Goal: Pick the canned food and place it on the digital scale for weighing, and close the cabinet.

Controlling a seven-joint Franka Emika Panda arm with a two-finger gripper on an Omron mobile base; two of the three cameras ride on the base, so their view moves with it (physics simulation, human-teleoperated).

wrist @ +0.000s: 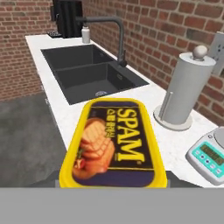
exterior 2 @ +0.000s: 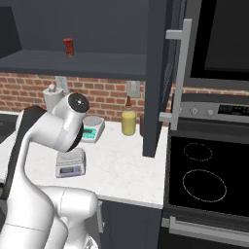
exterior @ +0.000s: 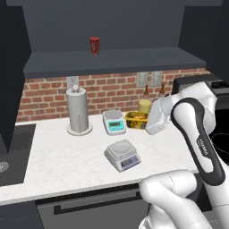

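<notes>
Yellow tin with a dark top: we log the canned food (wrist: 114,144) close under the hand camera, near the gripper. In the left base view the same tin (exterior: 136,119) sits behind the digital scale (exterior: 123,154), toward the brick wall, just beside the white scale with a teal front (exterior: 114,121). We cannot tell whether the fingers grip the tin or merely hover at it, or whether it has left the counter; the fingertips are hidden.

Our judgement: the pick is in hand or barely begun. The round platter of the digital scale (exterior 2: 71,163) is bare, so placing remains. The cabinet door (exterior 2: 163,73) stands open, edge-on, right of the digital scale, so closing remains too. A red can (exterior: 94,45) sits on the shelf above.
</notes>
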